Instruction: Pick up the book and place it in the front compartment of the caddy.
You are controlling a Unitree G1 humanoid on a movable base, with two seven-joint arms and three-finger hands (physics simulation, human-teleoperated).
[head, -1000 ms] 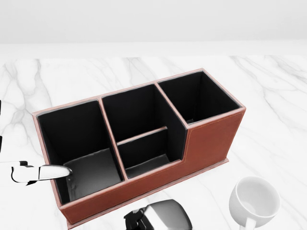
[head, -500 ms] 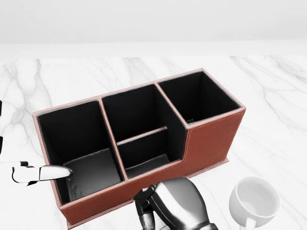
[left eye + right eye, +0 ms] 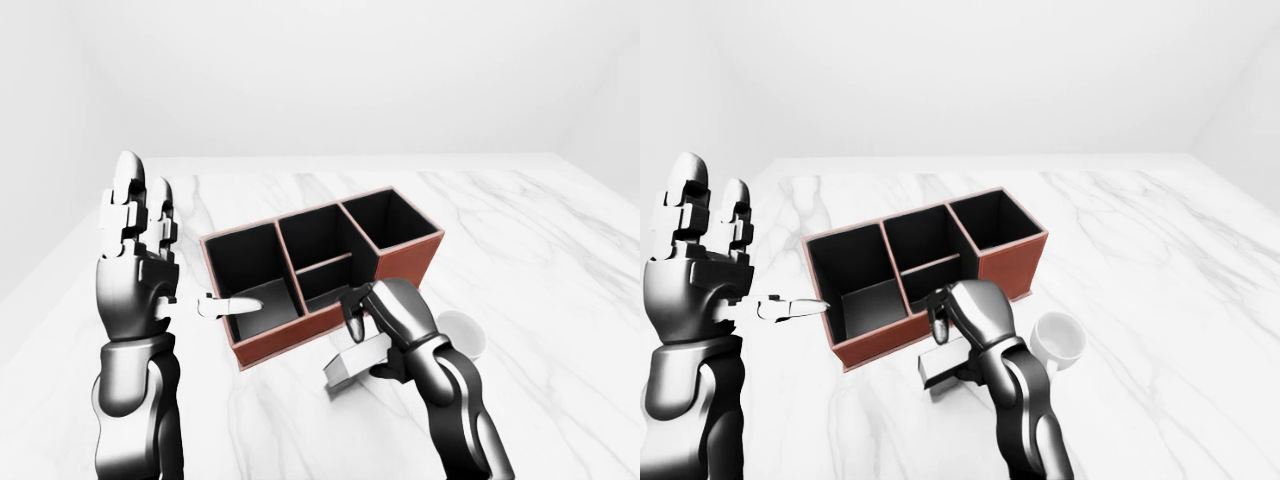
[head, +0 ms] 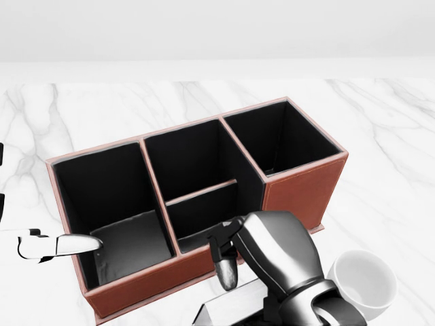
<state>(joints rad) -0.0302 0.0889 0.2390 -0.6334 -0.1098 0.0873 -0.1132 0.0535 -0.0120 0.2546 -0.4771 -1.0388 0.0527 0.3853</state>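
The red-brown caddy (image 4: 299,193) with black compartments lies slantwise on the white marble table. Its low middle compartment (image 4: 204,217) faces the bottom of the head view. My right hand (image 4: 234,265) hovers just below the caddy's near wall, shut on a pale grey book (image 3: 349,366) that hangs tilted under the palm. The book's corner (image 4: 231,309) shows at the bottom edge of the head view. At the left, my left hand (image 3: 140,215) is raised with fingers straight up and open. Its thumb (image 4: 64,244) points at the caddy's left compartment.
A white mug (image 4: 360,285) stands on the table to the right of my right hand, close to the caddy's right end. The marble table (image 3: 520,230) stretches wide to the right and beyond the caddy.
My right hand has risen from the bottom edge of the head view toward the caddy's near wall, and the book has come into view beneath it. Left hand, caddy and mug are unmoved.
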